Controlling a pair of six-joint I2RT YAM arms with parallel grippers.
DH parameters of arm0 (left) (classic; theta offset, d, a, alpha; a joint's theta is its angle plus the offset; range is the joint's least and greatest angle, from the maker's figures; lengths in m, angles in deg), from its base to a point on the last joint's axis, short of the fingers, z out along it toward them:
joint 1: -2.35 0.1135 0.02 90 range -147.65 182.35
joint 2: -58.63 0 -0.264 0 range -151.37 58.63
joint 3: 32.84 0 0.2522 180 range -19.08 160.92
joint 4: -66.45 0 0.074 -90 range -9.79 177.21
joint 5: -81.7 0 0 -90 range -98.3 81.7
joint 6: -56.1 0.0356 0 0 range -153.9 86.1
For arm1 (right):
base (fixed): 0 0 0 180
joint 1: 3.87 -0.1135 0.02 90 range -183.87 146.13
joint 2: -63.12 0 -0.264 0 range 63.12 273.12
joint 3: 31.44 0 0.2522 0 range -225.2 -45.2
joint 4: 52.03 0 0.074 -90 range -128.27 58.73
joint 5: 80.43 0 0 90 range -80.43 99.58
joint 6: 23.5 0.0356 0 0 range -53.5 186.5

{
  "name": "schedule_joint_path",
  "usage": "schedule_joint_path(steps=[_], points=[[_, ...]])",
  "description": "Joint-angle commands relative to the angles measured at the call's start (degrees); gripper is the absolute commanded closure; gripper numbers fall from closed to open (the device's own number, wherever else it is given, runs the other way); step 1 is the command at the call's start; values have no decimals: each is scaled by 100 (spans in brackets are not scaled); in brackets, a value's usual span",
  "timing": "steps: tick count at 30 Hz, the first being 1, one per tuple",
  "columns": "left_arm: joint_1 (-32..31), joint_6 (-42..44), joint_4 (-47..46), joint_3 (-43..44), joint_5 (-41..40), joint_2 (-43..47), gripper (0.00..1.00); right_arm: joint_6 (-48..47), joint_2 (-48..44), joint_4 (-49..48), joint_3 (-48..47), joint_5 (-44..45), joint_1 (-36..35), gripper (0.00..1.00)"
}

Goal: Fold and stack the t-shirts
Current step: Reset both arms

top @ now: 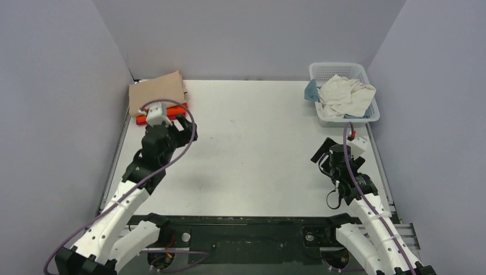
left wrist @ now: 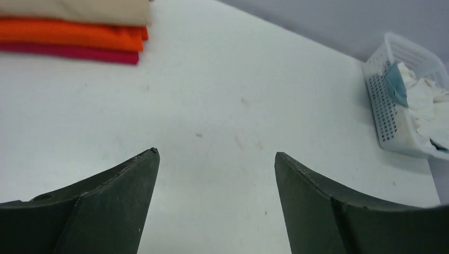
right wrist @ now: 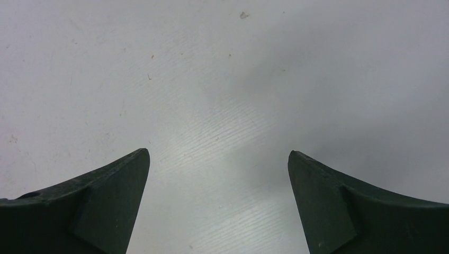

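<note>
Above the table (left wrist: 212, 95), my left gripper (left wrist: 214, 154) gapes wide near the stacked tees (left wrist: 74, 32), and my right gripper (right wrist: 218, 152) gapes wide, neither touching cloth.

Open table (top: 252, 143) between shirt stack (top: 157, 94), basket (left wrist: 385, 112)

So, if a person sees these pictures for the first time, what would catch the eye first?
Probably the neat stack at the far left corner: a tan t-shirt over an orange t-shirt and a dark red t-shirt. Then the white basket at the far right, with a crumpled cream-white t-shirt and a blue t-shirt inside. The left end effector and right end effector stand open, empty, above the table.
</note>
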Motion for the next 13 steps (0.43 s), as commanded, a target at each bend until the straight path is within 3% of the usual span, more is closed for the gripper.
schedule_joint_path(steps=[1, 8, 13], points=[[-634, -1137, -271, -1375, -531, 870, 10, 100, -261, -168, 330, 44, 5, 0], [-1280, -1637, 869, -1888, -993, 1014, 9, 213, -501, -626, 748, -11, 7, 0], [-1316, -1525, 824, -1903, -1014, 1117, 9, 104, -609, -631, 792, 19, 3, 0]])
